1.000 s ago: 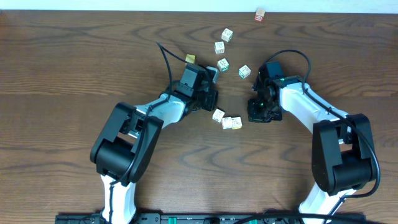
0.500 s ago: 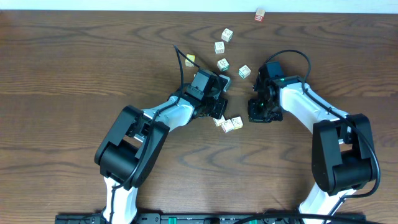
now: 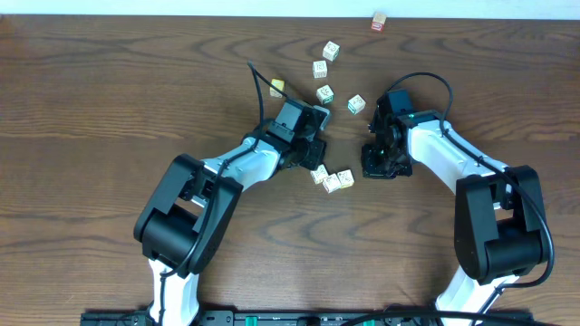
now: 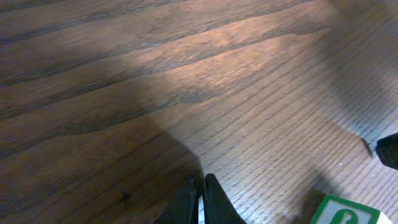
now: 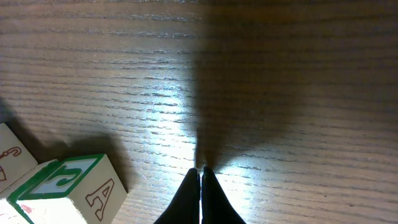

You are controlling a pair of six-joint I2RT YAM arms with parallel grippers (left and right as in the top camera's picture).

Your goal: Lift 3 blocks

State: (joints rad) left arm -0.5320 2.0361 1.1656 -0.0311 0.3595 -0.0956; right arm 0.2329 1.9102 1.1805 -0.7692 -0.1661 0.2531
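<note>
Wood grain, dark and bare, fills the left of the bench (image 3: 109,100), so all the action sits mid-table. First from the left is a yellow and white cube (image 3: 276,88), off on its own and no part of the job. Down and to the right of it the left hand (image 3: 313,154) is low over the wood. Its fingers (image 4: 185,208) are pressed tip to tip with nothing between them. Its wrist view shows only bare bench ahead and the corner of a green-marked cube (image 4: 345,213) at the lower right. A pinched hand like that reads as a pusher, not a grabber.

Just beside its tip lie the three blocks (image 3: 332,179), bunched in a tight cluster on the bench between the two hands. None is off the surface. Beyond them, a few loose white cubes (image 3: 324,93) are scattered towards the far edge, well apart from the cluster.

Then comes the right hand (image 3: 374,165), also fully closed and empty. Its fingertips (image 5: 212,199) meet over the wood, and lettered cubes (image 5: 68,194) peek in at the lower left of its view.

Why flank the cluster? Likely so the two hands can squeeze it from both ends and raise all three blocks as one. The right hand stands a little apart from the nearest block, so it has a gap to close first.
</note>
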